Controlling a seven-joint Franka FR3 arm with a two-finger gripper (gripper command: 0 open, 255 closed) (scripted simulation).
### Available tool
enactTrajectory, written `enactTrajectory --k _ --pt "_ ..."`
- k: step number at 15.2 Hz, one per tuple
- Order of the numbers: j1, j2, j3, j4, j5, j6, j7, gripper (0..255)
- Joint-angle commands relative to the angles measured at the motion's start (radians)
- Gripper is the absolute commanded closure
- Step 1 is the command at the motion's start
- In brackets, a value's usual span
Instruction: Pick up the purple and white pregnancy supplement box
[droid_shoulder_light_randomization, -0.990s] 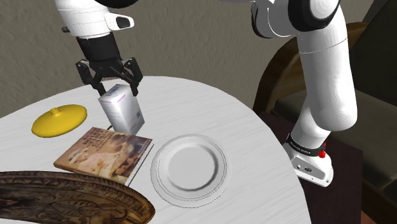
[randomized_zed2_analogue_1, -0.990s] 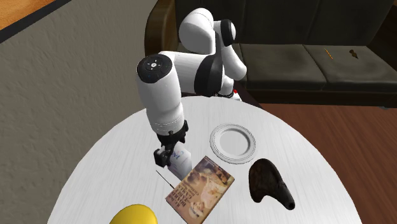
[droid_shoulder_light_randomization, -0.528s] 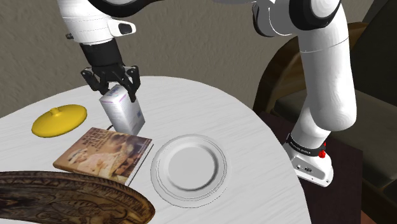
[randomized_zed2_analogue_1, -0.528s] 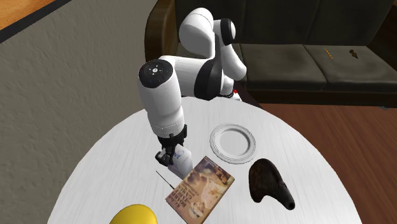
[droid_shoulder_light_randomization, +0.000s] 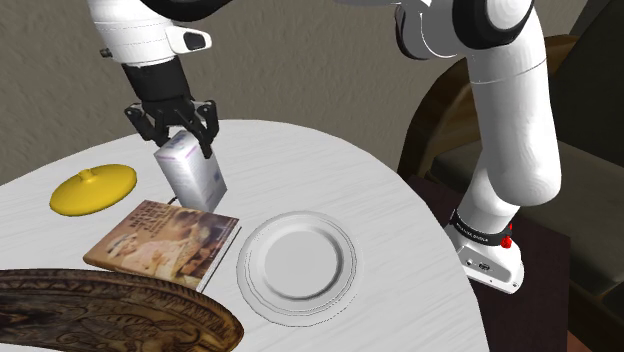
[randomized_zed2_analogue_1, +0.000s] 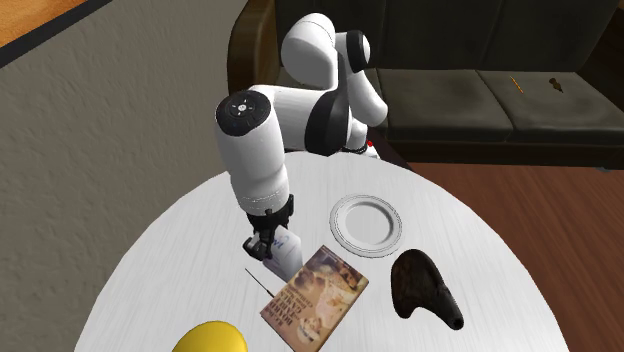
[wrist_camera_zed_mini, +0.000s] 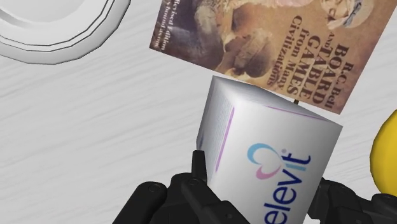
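The round white tabletop (droid_shoulder_light_randomization: 330, 165) carried everything, and the white arm (droid_shoulder_light_randomization: 505, 120) reached across it from the edge by the stand. A picture book (droid_shoulder_light_randomization: 165, 240) lay flat toward the middle, with a white plate (droid_shoulder_light_randomization: 297, 262) just beside it, nearer the stand's edge. The white box (droid_shoulder_light_randomization: 190, 172) with purple trim stood tilted at the book's far corner, in the part of the tabletop toward the grey wall. The black gripper (droid_shoulder_light_randomization: 180, 140) sat over its upper end, narrowed onto two opposite faces; in the wrist view one finger (wrist_camera_zed_mini: 198, 164) lay against the box's side. The grasp looked made, in my judgement, and the lift was what remained.

Whether the box's lower end rested on the tabletop or hung just clear of it could not be told. The other finger's contact was hidden behind the box. The yellow lid (droid_shoulder_light_randomization: 93, 187) was cut off in the wrist view, and the dark brown carved piece (droid_shoulder_light_randomization: 110, 315) was cut off by the shoulder view's lower edge.
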Motion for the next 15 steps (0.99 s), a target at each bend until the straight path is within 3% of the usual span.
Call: enactTrajectory --k 1,8,13,15 --pt "0.01 0.006 -0.001 0.034 -0.003 -0.027 -0.002 255" --pt "0.075 0.051 -0.012 0.21 -0.031 -0.154 -0.009 255" --pt "0.156 0.112 -0.032 0.399 -0.071 -0.271 -0.02 255" --pt "0.16 0.115 -0.033 0.407 -0.072 -0.275 -0.021 255"
